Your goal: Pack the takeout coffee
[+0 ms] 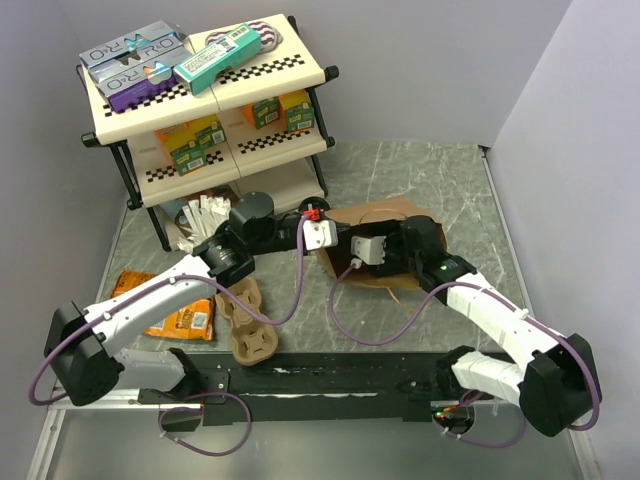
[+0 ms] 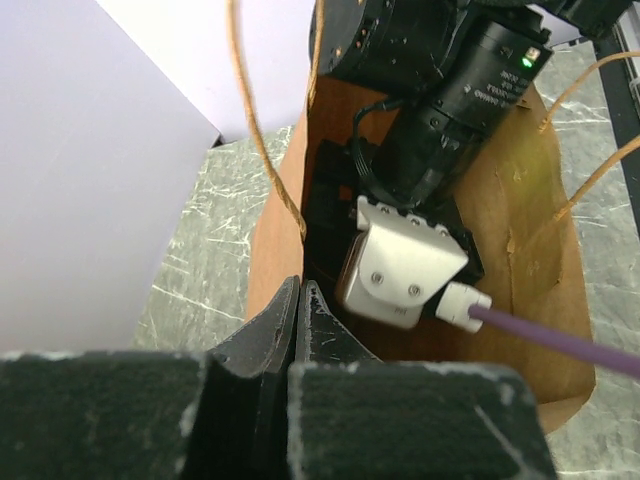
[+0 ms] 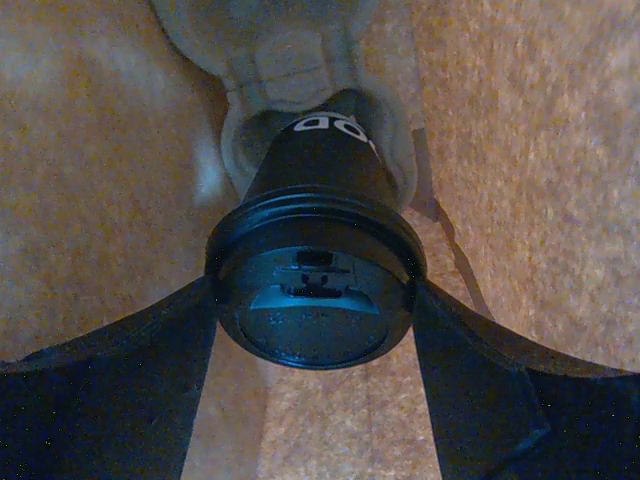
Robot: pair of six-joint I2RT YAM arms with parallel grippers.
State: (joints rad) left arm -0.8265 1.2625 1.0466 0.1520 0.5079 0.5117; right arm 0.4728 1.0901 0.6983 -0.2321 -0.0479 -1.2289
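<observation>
Takeout coffee (image 3: 315,300) inside brown paper bag (image 2: 520,260), black lid facing right wrist camera, dark cup wall tapering away behind it. Right gripper (image 3: 315,290) reaches into bag mouth, fingers (image 3: 150,370) partly apart, pressed on opposite sides of lid rim, gripping cup. Left gripper (image 2: 297,315) at bag's near rim, jaws pressed together, seemingly pinching paper edge. Bag lies on marble-patterned table (image 1: 420,180), twine handles loose
</observation>
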